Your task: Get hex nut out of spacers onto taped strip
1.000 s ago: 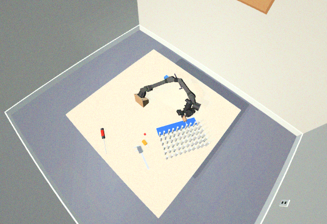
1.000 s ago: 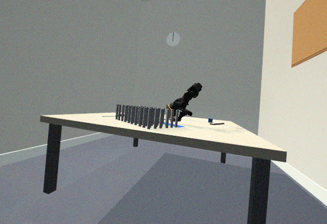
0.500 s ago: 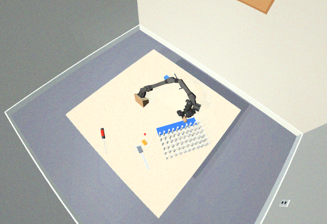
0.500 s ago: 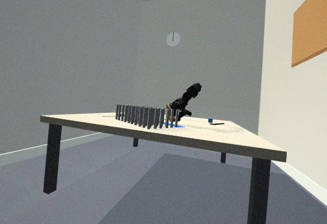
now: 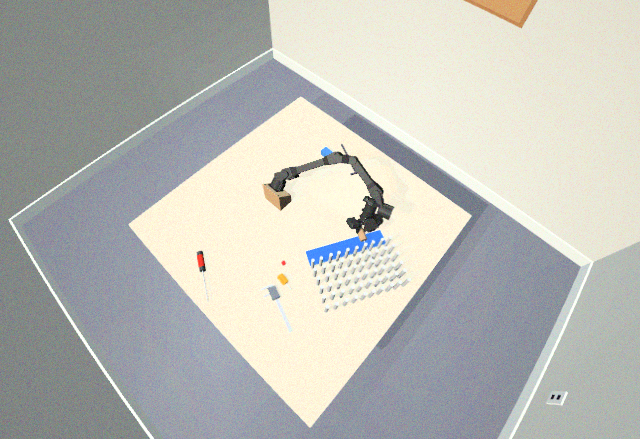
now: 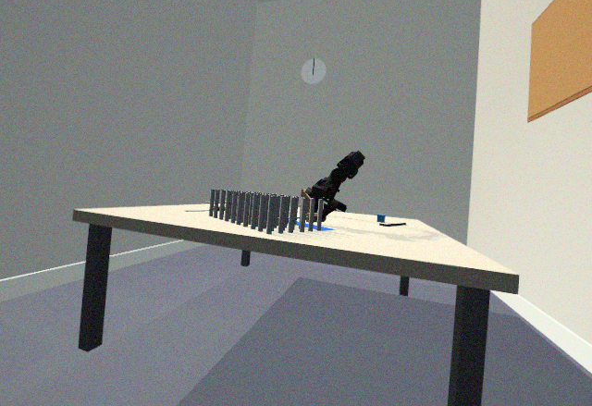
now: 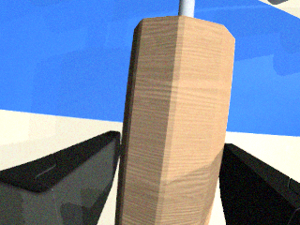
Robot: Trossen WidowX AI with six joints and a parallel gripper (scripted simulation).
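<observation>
My gripper is shut on the octagonal wooden handle of a tool, above the strip side of the spacer field. The tool's thin metal shaft runs from the far end of the handle; its tip is hidden. The blue taped strip lies along the front row. The grey metal spacers stand upright in several rows; none looks fallen. In the exterior view the handle appears close to the strip-side spacers; contact cannot be told. The nut cannot be made out in any view.
A red-black screwdriver, a grey tool with a long blade, an orange block and a small red piece lie left of the field. A blue block and a dark thin object lie behind the arm.
</observation>
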